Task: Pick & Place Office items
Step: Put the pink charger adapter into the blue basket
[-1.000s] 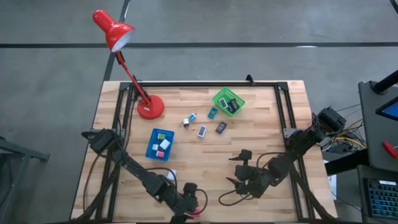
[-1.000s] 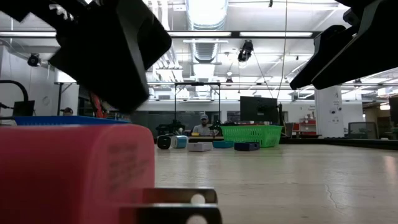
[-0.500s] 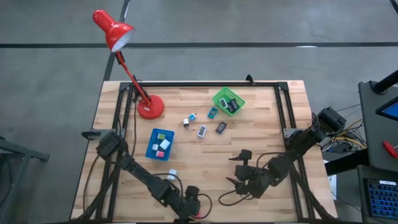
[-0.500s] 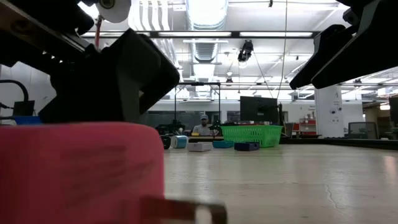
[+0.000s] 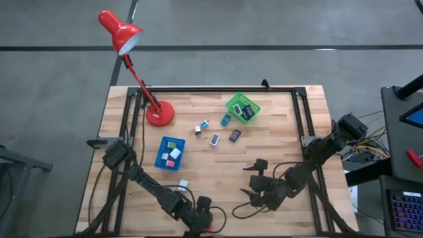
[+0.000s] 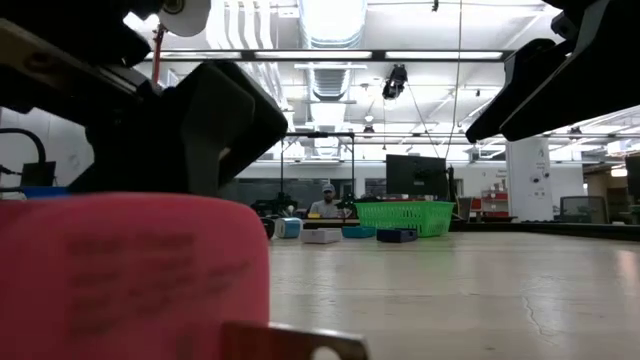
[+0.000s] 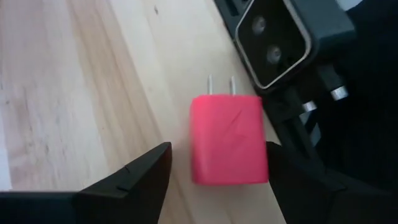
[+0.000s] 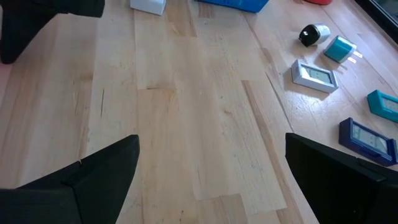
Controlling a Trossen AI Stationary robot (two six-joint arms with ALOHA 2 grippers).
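- The left gripper [image 7: 214, 180] sits at the table's [image 5: 277, 149] near edge, fingers open around a small pink plastic plug block [image 7: 227, 139].
- The right gripper [image 5: 254, 192] waits nearby, wide open and empty.

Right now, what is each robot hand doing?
Left gripper: open around the red charger, not gripping.
Right gripper: open, empty.

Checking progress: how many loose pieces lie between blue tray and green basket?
5, in one cluster: black-and-white piece, teal plug beside it, teal piece nearest the basket, white flat piece, dark blue piece.
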